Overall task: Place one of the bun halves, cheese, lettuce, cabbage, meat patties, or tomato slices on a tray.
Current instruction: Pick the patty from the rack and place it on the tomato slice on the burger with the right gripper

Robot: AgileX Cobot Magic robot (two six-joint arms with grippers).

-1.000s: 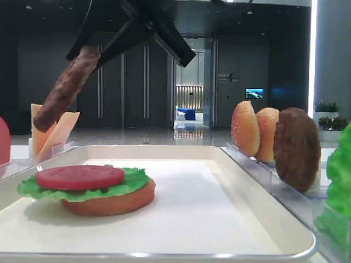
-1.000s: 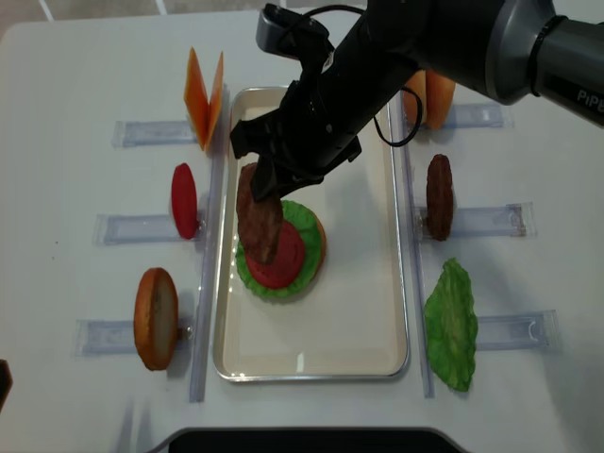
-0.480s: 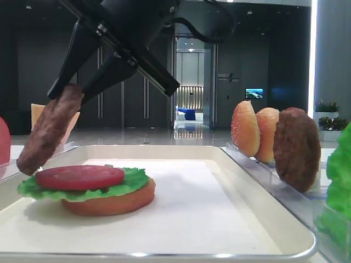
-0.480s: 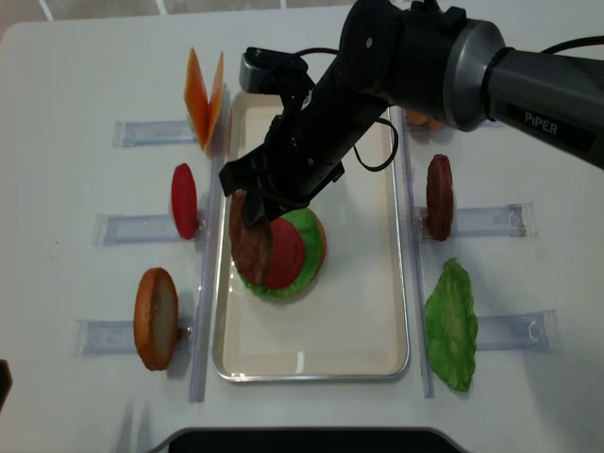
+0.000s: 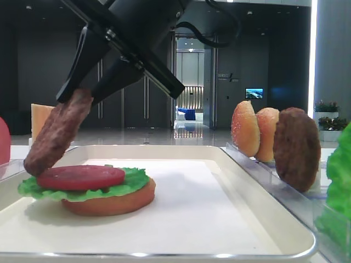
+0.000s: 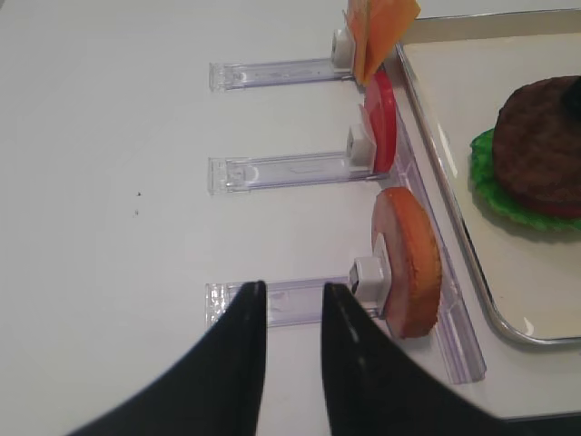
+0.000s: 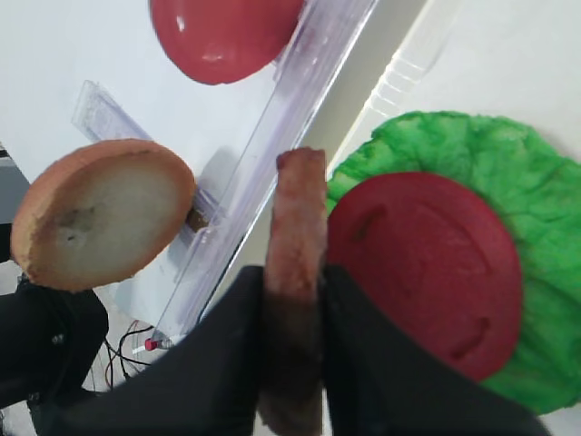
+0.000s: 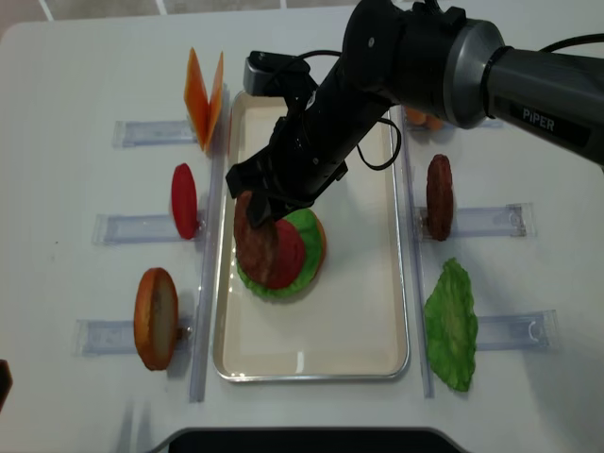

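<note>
Tray [image 8: 373, 311] holds a partly built stack near its left edge: bun half [image 5: 109, 204] at the bottom, lettuce [image 5: 134, 181] over it, tomato slice [image 5: 82, 176] on top. Right arm reaches across the middle of the table, and the right gripper [image 7: 292, 300] has its fingers clamped narrow on a meat patty [image 5: 57, 131], pinched edge-on between the pads. Change over the last second: the patty came down from well above the stack to just beside its left side, and in the last half second it has lifted a little and shifted inward; its lower end now sits at, or barely touching, the left rim of the tomato slice, tilted steeply rather than flat. In the right wrist view the patty edge lies along the left border of the tomato, so contact cannot be settled. Judgement: placement is under way but not done; the patty has to be laid over to flat and centred before release, otherwise it may slide off toward the tray wall. Left gripper [image 6: 290, 350] hangs over bare table with fingers drawn close together, holding nothing, near a spare bun half [image 6: 408, 263] standing in its clear rack [image 6: 272, 300]. Spare pieces stand in racks right alongside the tray: cheese slices [image 8: 205, 94], a second tomato slice [image 8: 184, 200], a second meat patty [image 8: 439, 196], a lettuce leaf [image 8: 451, 326].
</note>
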